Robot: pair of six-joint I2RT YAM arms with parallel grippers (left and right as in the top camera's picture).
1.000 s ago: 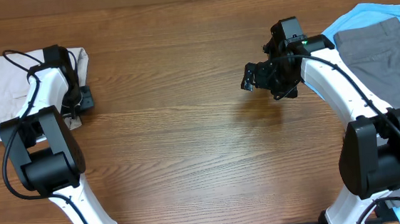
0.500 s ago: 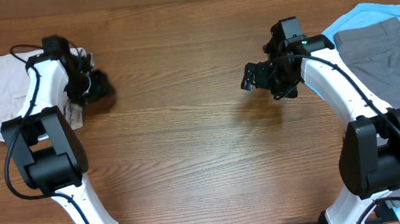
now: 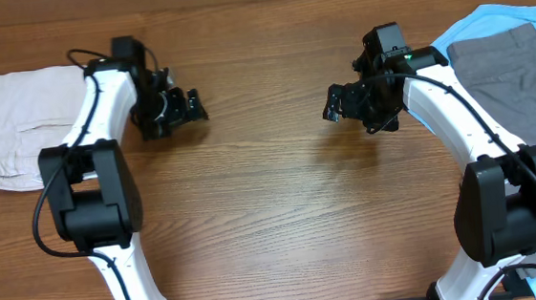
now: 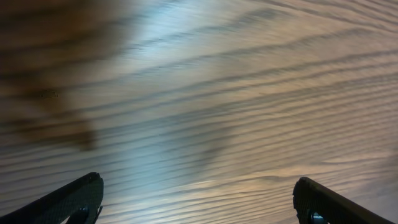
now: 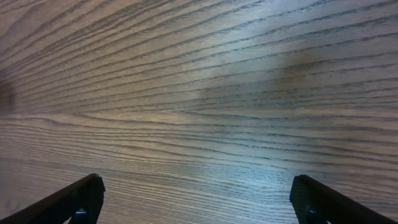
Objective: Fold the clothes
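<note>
Grey trousers [image 3: 516, 78] lie on top of a light blue shirt [image 3: 473, 21] at the far right edge of the wooden counter [image 3: 273, 207].

shorts [image 3: 21, 117]: no readable text
left arm [image 3: 100, 110]: no readable brand
right arm [image 3: 453, 121]: no readable brand
counter [image 3: 274, 226]: no writing

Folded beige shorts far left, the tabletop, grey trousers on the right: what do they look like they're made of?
The shorts look like matte woven cloth, probably cotton twill: soft creases and a stitched seam line. The table shows brown wood grain with a light sheen; whether solid wood or laminate, I cannot tell. The grey trousers look like smooth, flat woven cloth with no shine; the fibre is unclear.
</note>
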